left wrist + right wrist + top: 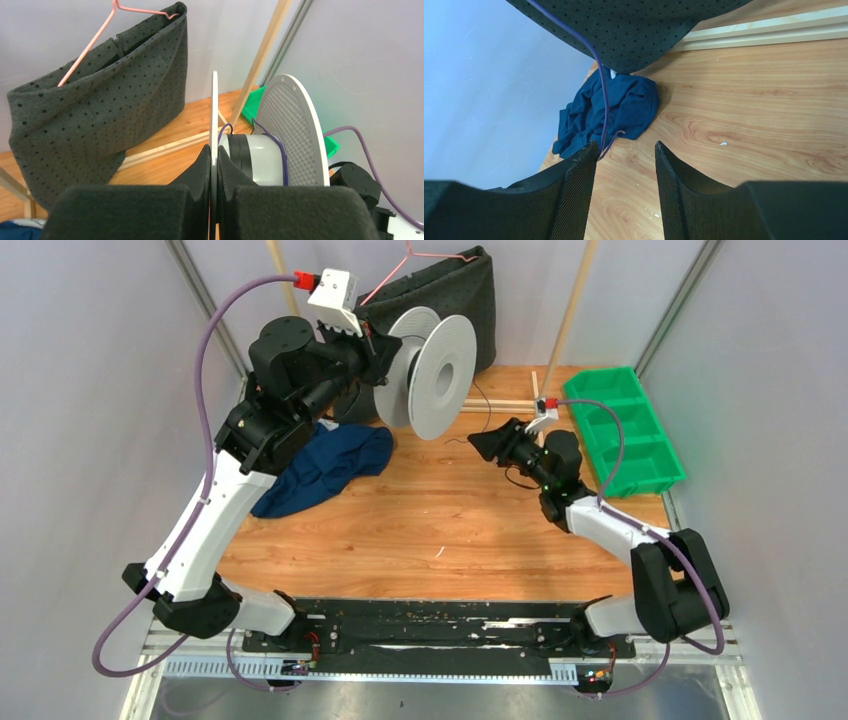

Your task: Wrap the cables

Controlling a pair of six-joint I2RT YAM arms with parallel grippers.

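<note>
Top camera overlooks the bench (450, 530) from the near side; both close wrist cameras share the grey dotted cloth (100, 115).

The cable (284, 160) is one very thin, dark wire, purplish up close. A few loose turns circle the pale hub of the spool (295, 125), between its two discs. From there a single strand (600, 85) slants down in mid-air, ending just beside one fingertip (585, 156) of the right gripper (624, 149).
</note>
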